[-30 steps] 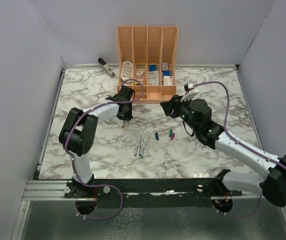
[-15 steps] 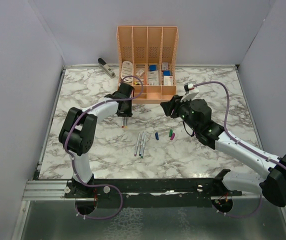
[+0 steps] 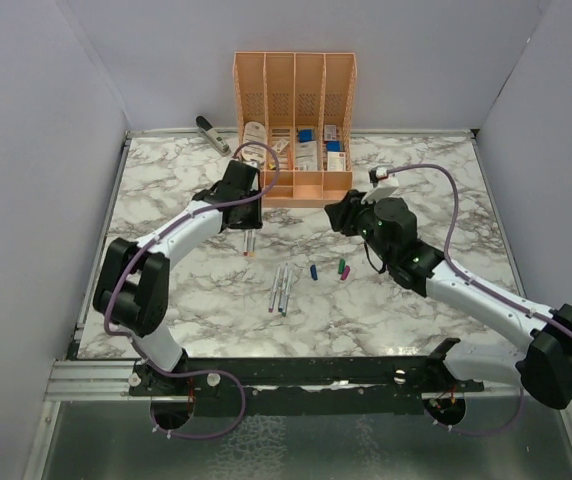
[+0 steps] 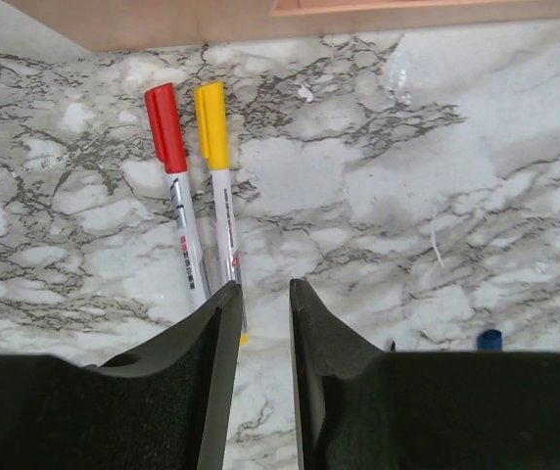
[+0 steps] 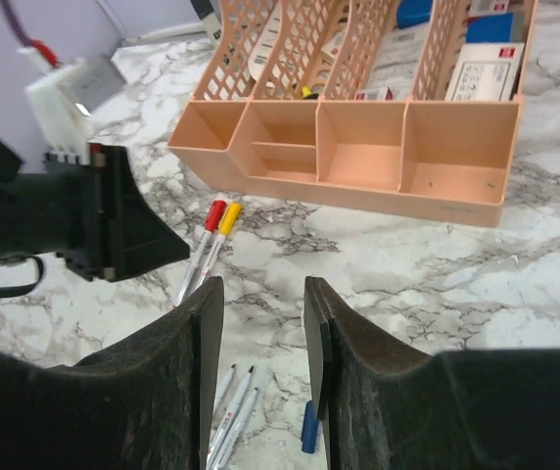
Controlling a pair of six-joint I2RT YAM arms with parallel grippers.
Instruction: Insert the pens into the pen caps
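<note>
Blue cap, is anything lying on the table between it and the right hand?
Nothing visible. Only bare marble tabletop shows between the right hand and the blue cap. The green cap and pink cap lie off to one side of it, the three uncapped pens to the other.

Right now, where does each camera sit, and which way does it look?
Top: above and behind the arms, looking down at the table; both arms show.
Left wrist: looks down at two capped pens, red and yellow; left fingers show below.
Right wrist: faces the orange rack; right fingers show below.
Shared: both wrist views show those pens.
</note>
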